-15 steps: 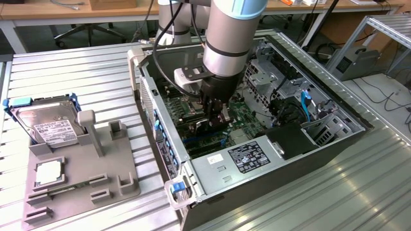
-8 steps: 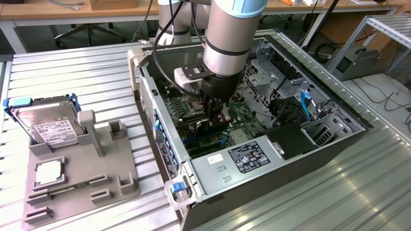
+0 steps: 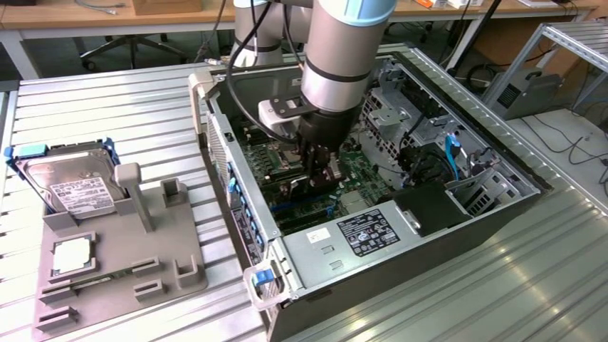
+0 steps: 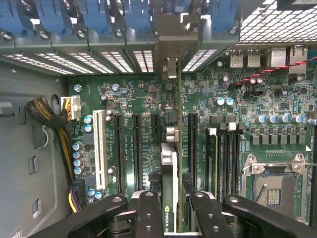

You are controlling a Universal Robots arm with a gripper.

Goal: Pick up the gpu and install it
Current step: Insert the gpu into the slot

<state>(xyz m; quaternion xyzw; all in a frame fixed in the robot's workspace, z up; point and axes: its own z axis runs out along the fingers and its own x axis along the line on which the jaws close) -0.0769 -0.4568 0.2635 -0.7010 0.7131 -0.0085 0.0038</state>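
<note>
**Ribbed metal table (image 3: 124, 107), open computer case (image 3: 494, 196): gpu (image 4: 169, 198) held on edge over the board**

Steel slats ran under everything, and the case lay on its side with its open face up. Inside it, above the green motherboard (image 4: 143, 99), was the gpu. It stood on edge, its thin side turned up to the wrist camera. Its long axis lay parallel with the black expansion slots (image 4: 120, 153) and ran toward the case wall that carried the blue latches (image 4: 99, 15). A silvery end piece lay at that far end, close under the latches. Whether the card's lower edge had met a slot could not be told.

The gripper (image 3: 318, 182) had closed down to a narrow gap and clamped the card from both flat sides, one black finger (image 4: 148, 210) against each face. The arm came down almost vertically into the middle of the case, wrist pointed straight at the board, with its cable looping behind.

On the exterior view's left, well apart from the case, a grey fixture (image 3: 142, 263) sat on the table. It held the hard drive (image 3: 71, 189) in its blue frame and a small square chip (image 3: 71, 255).
</note>
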